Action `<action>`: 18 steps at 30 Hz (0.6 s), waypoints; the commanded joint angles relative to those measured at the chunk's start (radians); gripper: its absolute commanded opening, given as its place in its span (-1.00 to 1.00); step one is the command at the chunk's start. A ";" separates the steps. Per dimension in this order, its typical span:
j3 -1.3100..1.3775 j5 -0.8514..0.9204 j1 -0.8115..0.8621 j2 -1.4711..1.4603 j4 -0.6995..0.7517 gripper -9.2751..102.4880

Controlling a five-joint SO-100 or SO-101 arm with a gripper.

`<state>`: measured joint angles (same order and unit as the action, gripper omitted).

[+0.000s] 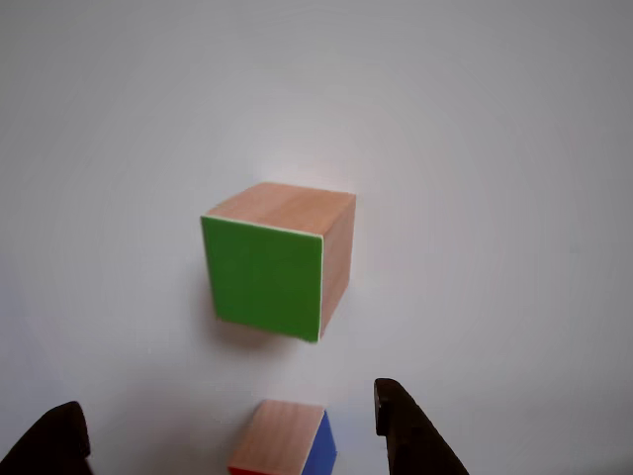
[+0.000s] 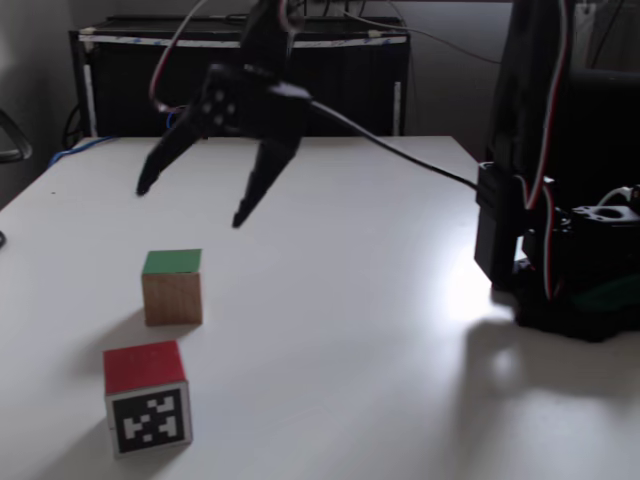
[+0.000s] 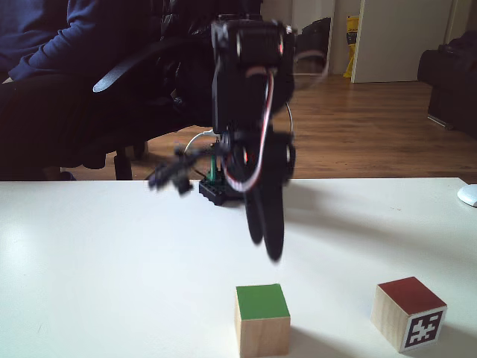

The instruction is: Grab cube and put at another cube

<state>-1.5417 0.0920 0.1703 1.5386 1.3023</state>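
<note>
2 cubes sit near each other on the white table (image 2: 400, 330). Above them the gripper (image 2: 190, 205) hangs spread wide, empty. Below it, the green-faced cube (image 2: 172, 287) stands just behind the red-faced cube (image 2: 147, 397). A skewed descent could nudge either one.
</note>
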 commanded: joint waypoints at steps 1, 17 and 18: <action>0.074 0.012 0.005 -0.044 0.005 -0.05; 0.261 0.041 0.052 -0.330 0.002 -0.07; 0.264 0.046 0.054 -0.337 -0.002 -0.08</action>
<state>-1.3300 0.1273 0.2086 1.2011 1.3008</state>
